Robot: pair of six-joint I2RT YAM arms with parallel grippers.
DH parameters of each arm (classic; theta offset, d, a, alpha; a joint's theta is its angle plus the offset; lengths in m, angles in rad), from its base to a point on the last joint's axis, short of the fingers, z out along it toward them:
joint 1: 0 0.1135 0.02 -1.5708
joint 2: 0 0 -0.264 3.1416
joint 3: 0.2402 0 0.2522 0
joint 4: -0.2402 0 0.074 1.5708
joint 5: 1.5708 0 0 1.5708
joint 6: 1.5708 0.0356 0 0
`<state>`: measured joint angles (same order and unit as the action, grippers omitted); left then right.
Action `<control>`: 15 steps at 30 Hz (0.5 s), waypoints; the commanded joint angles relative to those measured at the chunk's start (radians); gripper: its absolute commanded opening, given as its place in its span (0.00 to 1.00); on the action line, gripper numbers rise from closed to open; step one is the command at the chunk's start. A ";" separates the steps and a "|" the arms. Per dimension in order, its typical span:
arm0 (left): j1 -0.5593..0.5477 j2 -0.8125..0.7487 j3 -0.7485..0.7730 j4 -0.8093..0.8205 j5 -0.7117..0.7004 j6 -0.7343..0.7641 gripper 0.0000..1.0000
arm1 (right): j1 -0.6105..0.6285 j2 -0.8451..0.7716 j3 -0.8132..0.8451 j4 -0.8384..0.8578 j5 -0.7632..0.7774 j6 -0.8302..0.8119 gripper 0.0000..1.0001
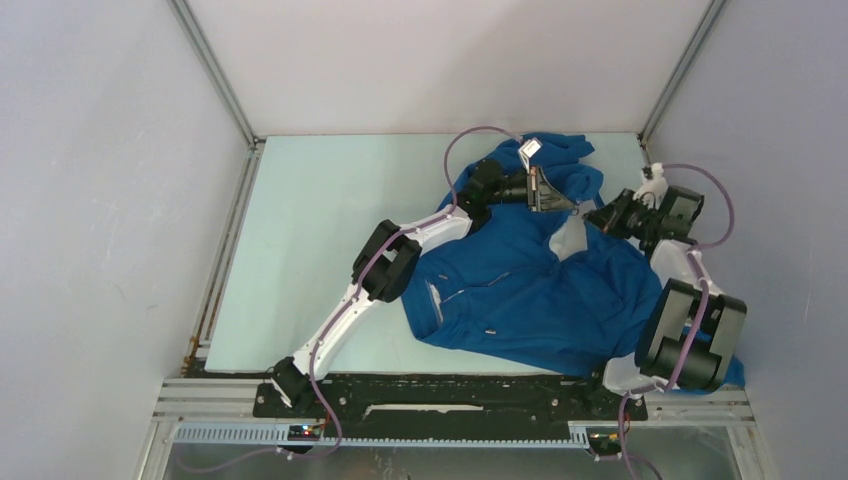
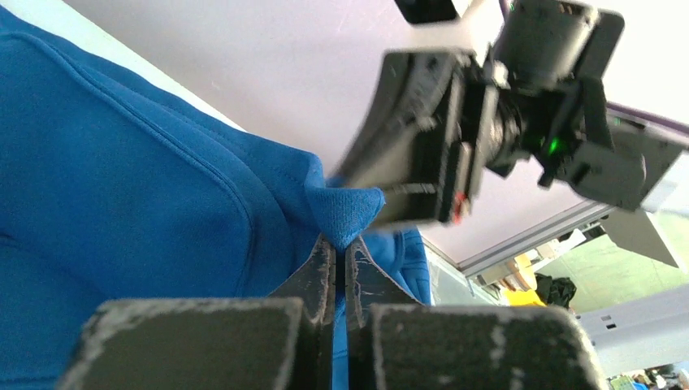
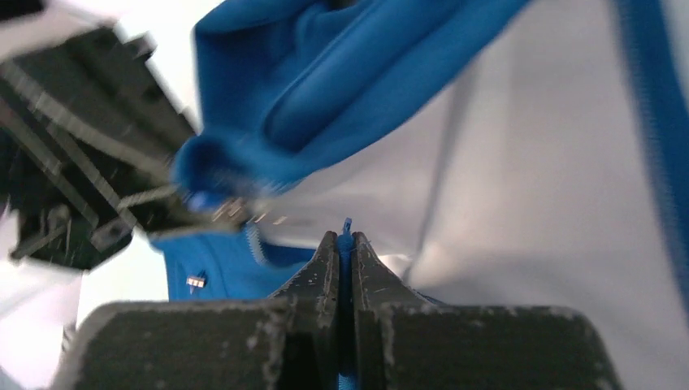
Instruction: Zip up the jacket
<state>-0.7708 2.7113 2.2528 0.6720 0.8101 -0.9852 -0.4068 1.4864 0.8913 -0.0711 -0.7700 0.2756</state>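
Top external view shows the jacket (image 1: pixel 520 290) lying on the right half of the surface (image 1: pixel 320 220), with its collar end near the far wall. Both arms meet at that far end, close to a patch of pale lining (image 1: pixel 568 240) where the front looks open.

Left wrist view shows the left jaws shut on a fold of blue cloth (image 2: pixel 345 215). Right wrist view shows the right jaws shut on a thin blue strip (image 3: pixel 347 226), just beside the light zipper teeth (image 3: pixel 253 240). I cannot tell if that strip is the zipper pull.

I think the step in hand is getting hold of the zipper. Next, one arm should hold the cloth tight while the other slides the zipper along.

Room is small here. The far wall and the right wall (image 1: pixel 780 150) are near, and the two jaws almost touch. The jacket hangs over the near right edge. The left side of the surface has the most room.
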 commanded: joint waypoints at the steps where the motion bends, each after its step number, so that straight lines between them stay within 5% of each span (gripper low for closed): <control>1: 0.020 0.016 0.075 0.055 -0.002 -0.057 0.00 | 0.068 -0.086 -0.147 0.248 -0.198 -0.058 0.00; 11: 0.022 -0.027 0.025 0.006 0.058 0.011 0.00 | 0.130 -0.114 -0.259 0.285 -0.180 -0.119 0.00; 15: 0.027 -0.021 0.025 0.020 0.054 -0.006 0.00 | 0.125 -0.048 -0.253 0.311 -0.217 0.008 0.00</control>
<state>-0.7494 2.7323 2.2707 0.6769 0.8444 -1.0115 -0.2836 1.3937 0.6270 0.1654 -0.9478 0.1978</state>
